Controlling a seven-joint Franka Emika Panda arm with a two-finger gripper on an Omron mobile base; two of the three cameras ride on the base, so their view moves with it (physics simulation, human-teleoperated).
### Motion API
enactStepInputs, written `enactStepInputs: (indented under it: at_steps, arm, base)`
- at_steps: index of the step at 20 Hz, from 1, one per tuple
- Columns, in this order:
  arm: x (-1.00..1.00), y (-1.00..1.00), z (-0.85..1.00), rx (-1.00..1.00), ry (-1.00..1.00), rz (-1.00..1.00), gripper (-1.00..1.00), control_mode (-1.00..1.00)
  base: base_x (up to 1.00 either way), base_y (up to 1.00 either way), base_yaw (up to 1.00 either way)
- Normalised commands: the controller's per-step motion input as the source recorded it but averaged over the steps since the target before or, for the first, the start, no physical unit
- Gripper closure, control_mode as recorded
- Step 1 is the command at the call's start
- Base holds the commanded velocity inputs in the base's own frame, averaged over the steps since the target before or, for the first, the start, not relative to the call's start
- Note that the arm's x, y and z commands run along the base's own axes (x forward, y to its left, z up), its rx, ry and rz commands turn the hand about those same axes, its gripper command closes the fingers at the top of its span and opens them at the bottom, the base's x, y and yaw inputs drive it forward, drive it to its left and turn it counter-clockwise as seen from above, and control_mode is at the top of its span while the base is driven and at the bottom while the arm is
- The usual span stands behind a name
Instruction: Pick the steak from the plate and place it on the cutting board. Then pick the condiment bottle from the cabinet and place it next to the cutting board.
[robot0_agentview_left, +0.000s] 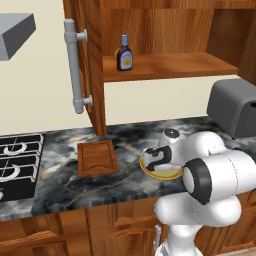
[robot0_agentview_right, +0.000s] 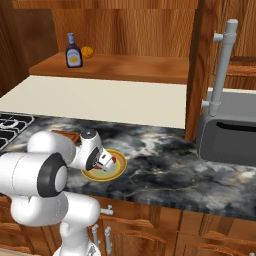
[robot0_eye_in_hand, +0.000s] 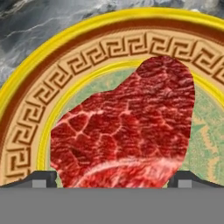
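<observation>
we're low over the round yellow-orange plate (robot0_eye_in_hand: 26, 131) with jaws wide either side of the flat red marbled steak (robot0_eye_in_hand: 127, 131), nothing lifted yet, the small reddish-brown wooden cutting board (robot0_agentview_left: 97, 158) bare, the dark purple-brown condiment bottle (robot0_agentview_left: 124, 53) on the shelf of the brown wooden cabinet (robot0_agentview_left: 165, 65).

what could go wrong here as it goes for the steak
The steak is thin and lies flat on the plate, so the open fingers straddling it may close on the plate surface or slide over the meat. A push could also shift the plate across the counter toward the cutting board.
</observation>
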Motion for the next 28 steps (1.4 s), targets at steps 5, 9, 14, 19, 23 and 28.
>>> enactStepInputs:
  at_steps: [5, 9, 14, 19, 23, 28]
  arm:
    - [0.05, 0.0, -0.08, 0.0, 0.0, 0.0, -1.0, -1.0]
    - [0.01, 0.0, -0.13, 0.0, 0.0, 0.0, -1.0, -1.0]
    - [0.0, 0.0, -0.23, 0.0, 0.0, 0.0, 1.0, -1.0]
    - [0.0, 0.0, -0.07, 0.0, 0.0, 0.0, 1.0, -1.0]
    - [0.0, 0.0, 0.0, 0.0, 0.0, 0.0, 1.0, -1.0]
    - [0.0, 0.0, 0.04, 0.0, -0.02, 0.0, 1.0, -1.0]
  base:
    - [0.0, 0.0, 0.0]
    - [0.0, 0.0, 0.0]
    - [0.0, 0.0, 0.0]
    - [0.0, 0.0, 0.0]
    - [0.0, 0.0, 0.0]
    - [0.0, 0.0, 0.0]
